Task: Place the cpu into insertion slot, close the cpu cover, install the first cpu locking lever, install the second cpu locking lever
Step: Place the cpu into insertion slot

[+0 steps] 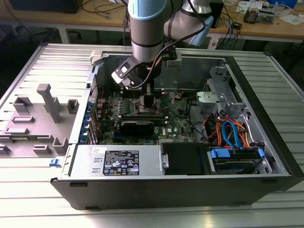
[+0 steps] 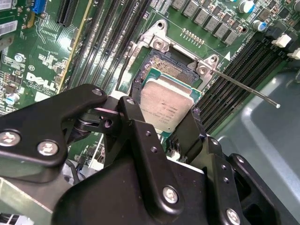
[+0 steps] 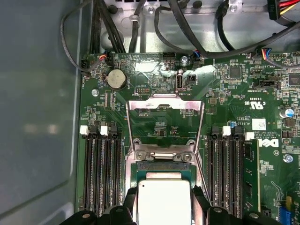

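Note:
The cpu (image 2: pixel 165 99) (image 3: pixel 164 206), a flat square chip with a silvery top, sits between my gripper's (image 2: pixel 161 108) (image 3: pixel 164 192) black fingers (image 2: pixel 136 122), which are shut on its two opposite edges. It hangs just over the insertion slot (image 2: pixel 171 70) (image 3: pixel 161 165), whose dark contact field still shows at one end. The cpu cover (image 3: pixel 164 104), a thin silver frame, stands flipped open beyond the slot. One thin locking lever (image 2: pixel 243 89) juts out sideways, unlatched. In the exterior view my gripper (image 1: pixel 148 102) is down inside the open computer case, over the motherboard.
Long black memory slots (image 3: pixel 101 173) (image 3: pixel 229 173) flank the socket on both sides, close to my fingers. Cables (image 3: pixel 197 28) run along the case wall past the board. The case (image 1: pixel 266 142) holds a power supply (image 1: pixel 123 160) and drive bays with coloured cables (image 1: pixel 230 133).

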Tool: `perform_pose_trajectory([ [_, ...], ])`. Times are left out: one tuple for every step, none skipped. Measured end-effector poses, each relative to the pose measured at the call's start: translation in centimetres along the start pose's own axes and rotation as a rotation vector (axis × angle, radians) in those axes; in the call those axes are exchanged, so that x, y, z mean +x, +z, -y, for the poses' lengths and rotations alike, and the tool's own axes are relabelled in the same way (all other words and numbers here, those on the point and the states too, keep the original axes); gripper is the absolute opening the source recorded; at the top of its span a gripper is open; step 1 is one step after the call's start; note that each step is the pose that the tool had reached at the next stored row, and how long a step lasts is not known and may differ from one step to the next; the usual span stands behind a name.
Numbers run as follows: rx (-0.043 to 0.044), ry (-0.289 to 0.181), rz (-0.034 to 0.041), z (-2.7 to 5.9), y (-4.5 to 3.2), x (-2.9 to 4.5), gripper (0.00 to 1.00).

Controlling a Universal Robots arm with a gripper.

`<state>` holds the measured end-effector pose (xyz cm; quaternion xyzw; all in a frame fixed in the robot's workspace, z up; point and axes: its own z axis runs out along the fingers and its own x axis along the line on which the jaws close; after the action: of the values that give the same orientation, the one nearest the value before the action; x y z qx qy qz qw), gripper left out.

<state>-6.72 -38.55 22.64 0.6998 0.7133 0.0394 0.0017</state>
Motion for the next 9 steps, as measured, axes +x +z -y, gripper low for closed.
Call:
perform_pose_trajectory([
  [0.0, 0.0, 0.0, 0.01, 0.07, 0.02, 0.55],
  [0.0001, 0.0, 0.0001, 0.01, 0.14, 0.06, 0.55],
  [0.0002, 0.001, 0.0002, 0.02, 0.2, 0.1, 0.55],
  [0.0, 0.005, 0.0001, 0.01, 0.29, 0.12, 0.55],
  [-0.0001, 0.007, 0.0003, 0.02, 0.35, 0.13, 0.55],
  [0.0003, 0.009, 0.0005, 0.02, 0.46, 0.14, 0.55],
  [0.0006, 0.009, 0.0005, 0.03, 0.57, 0.14, 0.55],
  [0.0007, 0.009, 0.0005, 0.05, 0.77, 0.13, 0.55],
  [0.0007, 0.009, 0.0004, 0.05, 0.92, 0.12, 0.55],
])
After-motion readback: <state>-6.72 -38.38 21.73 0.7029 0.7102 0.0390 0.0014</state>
